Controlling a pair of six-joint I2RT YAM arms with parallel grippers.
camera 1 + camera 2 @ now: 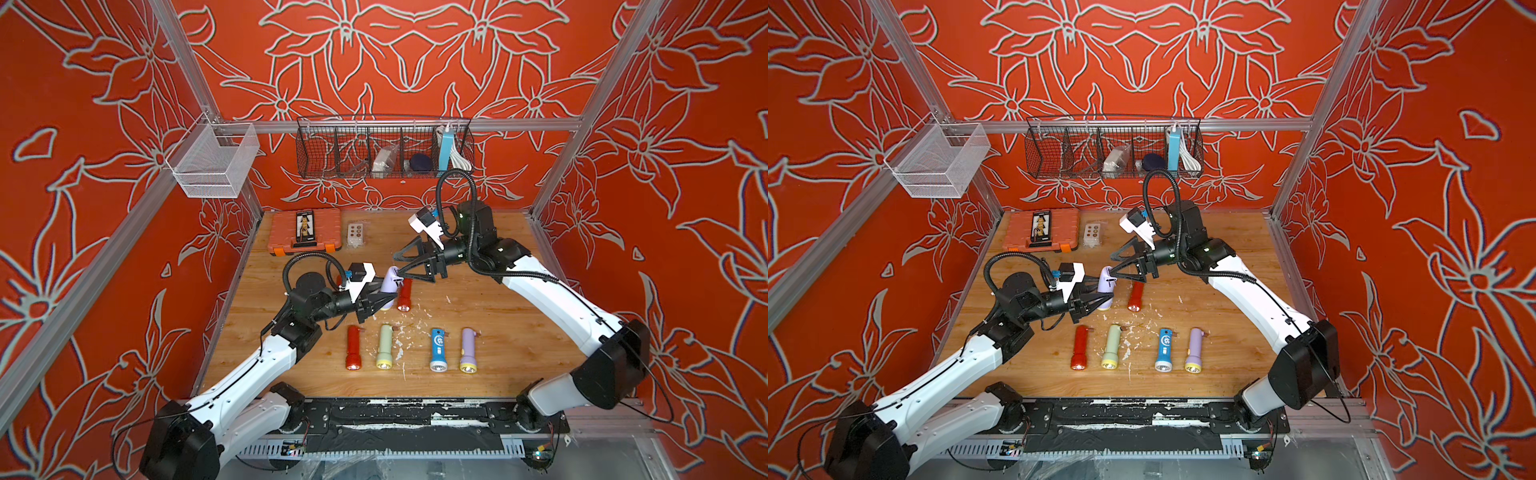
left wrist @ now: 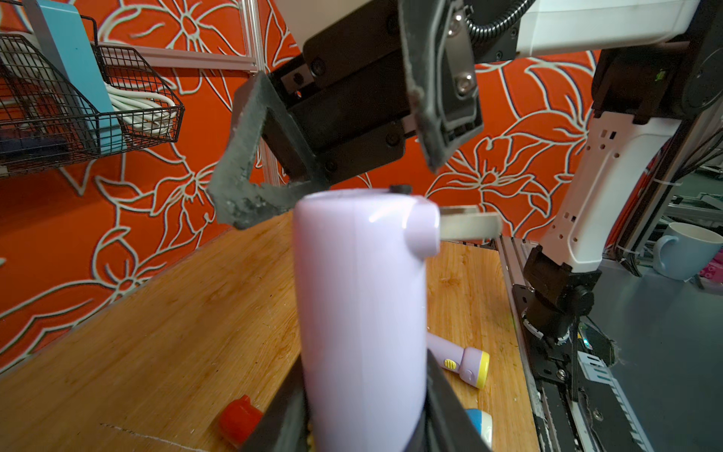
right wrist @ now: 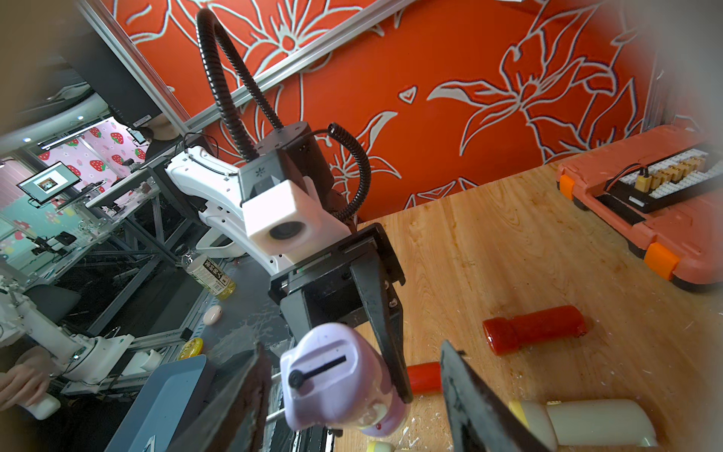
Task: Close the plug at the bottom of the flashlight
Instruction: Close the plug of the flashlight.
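My left gripper [image 1: 380,301] [image 1: 1100,301] [image 2: 364,391] is shut on a lilac flashlight [image 1: 390,282] [image 1: 1105,286] [image 2: 360,313], held above the table with its bottom end [image 3: 332,383] raised. The plug [image 2: 469,227] stands folded out, its metal prongs [image 3: 274,415] sticking sideways from that bottom end. My right gripper [image 1: 397,266] [image 1: 1113,264] [image 3: 351,345] is open at that end, one finger on each side. The prongs point at one of its fingers [image 3: 242,399]. I cannot tell whether that finger touches them.
A red flashlight [image 1: 405,295] lies just beyond the held one. Nearer the front lie red [image 1: 353,347], green [image 1: 384,347], blue [image 1: 438,349] and lilac [image 1: 468,351] flashlights. An orange case [image 1: 305,230] and small white box [image 1: 356,235] sit at the back. Wire baskets [image 1: 384,147] hang above.
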